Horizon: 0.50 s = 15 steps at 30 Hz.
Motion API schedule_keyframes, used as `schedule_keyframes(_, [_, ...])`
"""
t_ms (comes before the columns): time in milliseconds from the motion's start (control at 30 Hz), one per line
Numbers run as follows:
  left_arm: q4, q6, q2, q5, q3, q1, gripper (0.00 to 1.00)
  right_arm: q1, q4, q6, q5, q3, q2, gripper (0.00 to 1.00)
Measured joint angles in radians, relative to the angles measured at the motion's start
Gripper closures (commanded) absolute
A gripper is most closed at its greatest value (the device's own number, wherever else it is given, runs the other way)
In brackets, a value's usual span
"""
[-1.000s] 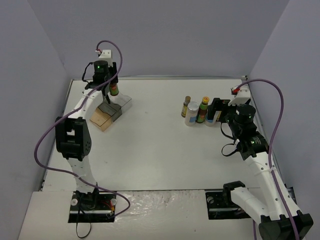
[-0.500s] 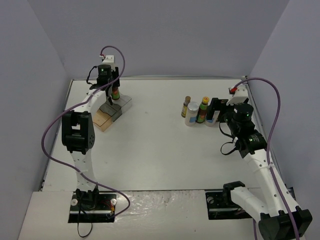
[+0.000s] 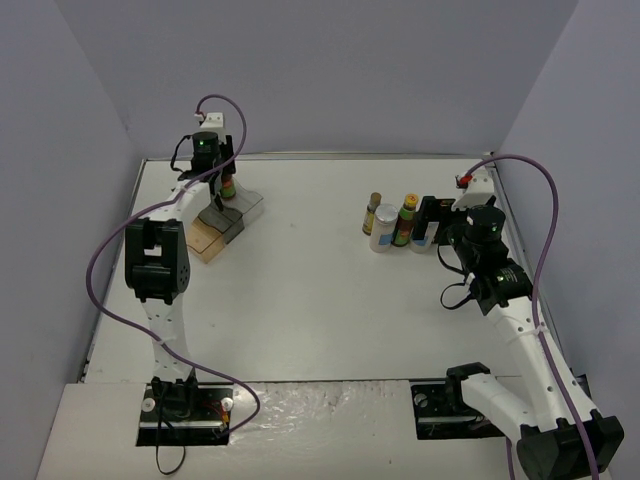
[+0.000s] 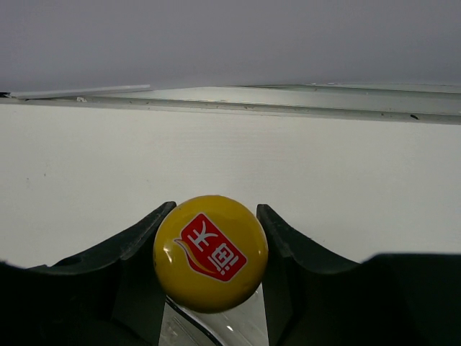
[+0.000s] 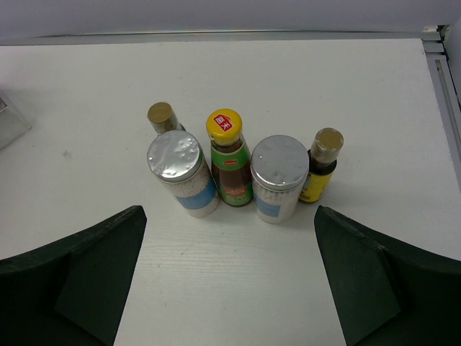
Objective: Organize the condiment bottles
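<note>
The left gripper (image 4: 216,216) is closed to a narrow gap on a yellow-capped sauce bottle (image 4: 210,252). In the left wrist view the round cap with its red mark sits squarely between the two dark fingers (image 4: 137,245), touching both. From above, this bottle is at the far left of the table (image 3: 300,300), upright over the far end of the tray (image 3: 250,206); whether it stands in the tray or hangs just above it I cannot tell.

The right gripper (image 5: 228,216) is spread wide and holds nothing. The other five bottles stand just ahead of it, between the lines of its fingers: a second sauce bottle (image 5: 225,155) in the middle, two pale jars (image 5: 176,173) flanking it, and two slim brown-capped bottles (image 5: 324,162) – one far right, one behind the left jar.
</note>
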Motion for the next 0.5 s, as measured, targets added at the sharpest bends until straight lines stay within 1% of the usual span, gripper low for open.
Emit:
schedule_keyframes(67, [0.011,0.0,0.0,-0.001,0.0,0.0,0.78,0.0,0.0,0.0,-0.001,0.0,0.001,0.0])
schedule_keyframes(167, [0.039,0.0,-0.001,-0.005,-0.023,0.0,0.68,0.0,0.002,0.0,-0.012,0.0,0.01,0.0])
schedule_keyframes(400, [0.115,-0.004,-0.014,-0.013,-0.091,0.002,0.6,0.0,0.002,0.001,-0.044,0.0,0.032,0.0])
schedule_keyframes(467, [0.124,-0.004,-0.017,-0.013,-0.098,0.003,0.54,0.0,0.002,0.001,-0.05,0.0,0.032,0.0])
schedule_keyframes(500, [0.127,-0.005,-0.018,-0.012,-0.1,0.004,0.49,0.0,0.002,0.001,-0.052,0.0,0.032,0.0])
